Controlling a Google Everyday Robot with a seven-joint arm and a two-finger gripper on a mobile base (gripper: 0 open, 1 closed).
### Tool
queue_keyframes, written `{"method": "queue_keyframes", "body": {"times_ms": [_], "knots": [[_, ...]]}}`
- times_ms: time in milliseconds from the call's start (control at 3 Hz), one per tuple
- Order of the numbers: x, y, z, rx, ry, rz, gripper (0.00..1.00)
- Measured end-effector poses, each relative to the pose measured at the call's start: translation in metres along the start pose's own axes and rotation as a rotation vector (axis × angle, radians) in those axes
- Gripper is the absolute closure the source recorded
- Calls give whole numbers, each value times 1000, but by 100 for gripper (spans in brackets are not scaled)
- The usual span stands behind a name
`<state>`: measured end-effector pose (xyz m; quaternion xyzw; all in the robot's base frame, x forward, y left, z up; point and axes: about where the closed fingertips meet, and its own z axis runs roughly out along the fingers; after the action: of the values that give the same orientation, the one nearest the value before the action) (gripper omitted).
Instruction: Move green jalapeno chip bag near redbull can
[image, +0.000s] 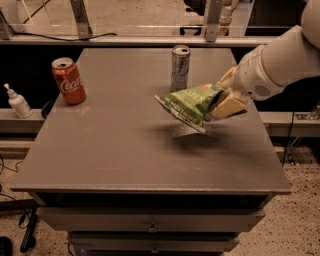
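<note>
A grey worktop (125, 150) fills most of the frame, with a drawer front (150, 220) showing under its near edge at the bottom. A thick white arm (285, 55) comes in from the upper right and slopes down toward the middle right, ending in the gripper (218, 100), which hangs above the right half of the worktop. Its tan fingers (231, 106) are clamped onto the right end of the green jalapeno chip bag (190, 102). The bag is held clear of the surface, tilted so that its whitish crimped edge points down and to the left. A soft shadow (187, 132) lies on the worktop just below it. The redbull can (180, 67) stands upright toward the far edge, upper centre of the frame, just above and slightly left of the bag. From this view the bag's upper left corner sits near the can's base, and whether they touch cannot be told. A red Coca-Cola can (68, 81) stands upright at the upper left of the worktop, well apart from both. A small white pump bottle (19, 102) stands on a ledge beyond the left edge.
</note>
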<state>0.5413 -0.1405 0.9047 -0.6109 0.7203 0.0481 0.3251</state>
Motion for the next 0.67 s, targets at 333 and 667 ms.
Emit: {"method": "queue_keyframes", "body": {"times_ms": [333, 667], "knots": [[2, 1, -3, 23, 9, -37, 100], [15, -23, -9, 91, 37, -138, 100]]}}
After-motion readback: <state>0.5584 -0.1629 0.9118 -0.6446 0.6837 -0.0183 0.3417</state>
